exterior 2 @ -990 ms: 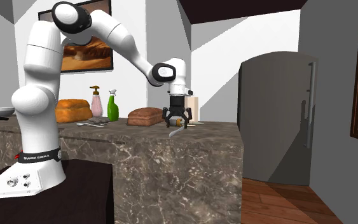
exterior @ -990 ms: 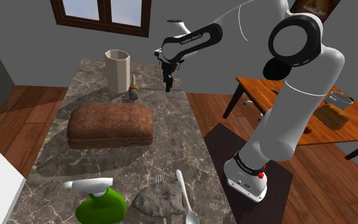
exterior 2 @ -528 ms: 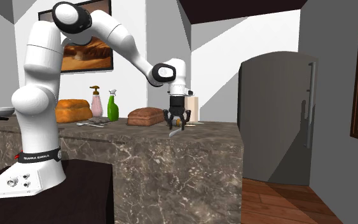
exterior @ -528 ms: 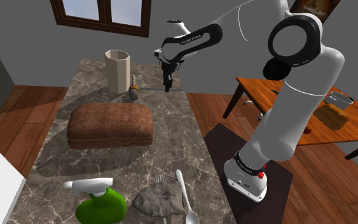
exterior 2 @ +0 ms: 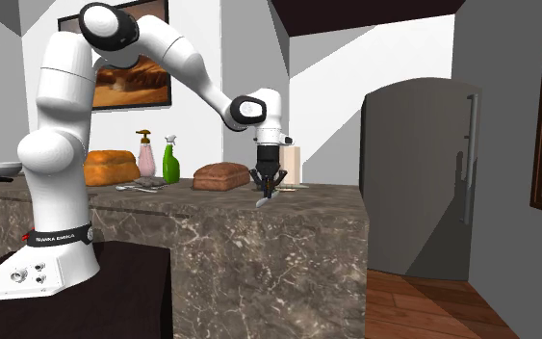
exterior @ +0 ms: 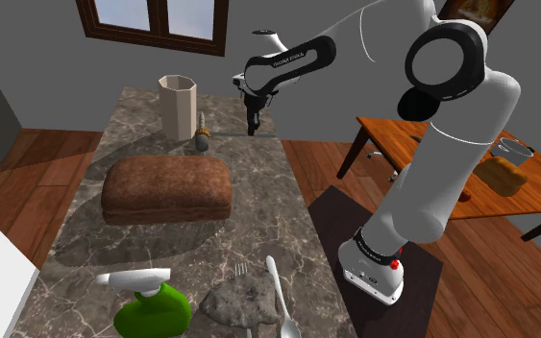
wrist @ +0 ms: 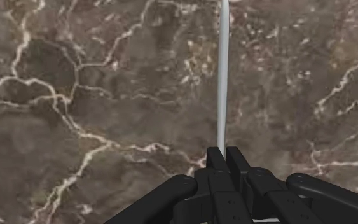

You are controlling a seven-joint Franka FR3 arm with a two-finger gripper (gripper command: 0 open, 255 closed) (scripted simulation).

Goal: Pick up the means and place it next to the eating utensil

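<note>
A knife lies on the marble counter [exterior: 258, 206] near a beige cup [exterior: 178, 106], its thin grey blade [exterior: 230, 133] running toward the counter's edge. My black gripper [exterior: 252, 128] points straight down over the blade's tip end, shut on it. In the wrist view the blade [wrist: 222, 76] runs out from between the closed fingertips of the gripper [wrist: 224, 153]. From the second exterior view the gripper [exterior 2: 266, 193] pinches the knife [exterior 2: 264, 202] at the counter surface. A silver spoon [exterior: 278, 288] and a fork [exterior: 243, 270] lie at the near end.
A brown bread loaf [exterior: 167, 187] lies mid-counter between the knife and the utensils. A green spray bottle [exterior: 153, 309] and a grey lump [exterior: 232, 305] sit by the spoon. A wooden table [exterior: 470, 163] stands past the arm's stand.
The fingers have closed from wide apart onto the knife's blade. The arm and the knife have stayed where they were.
</note>
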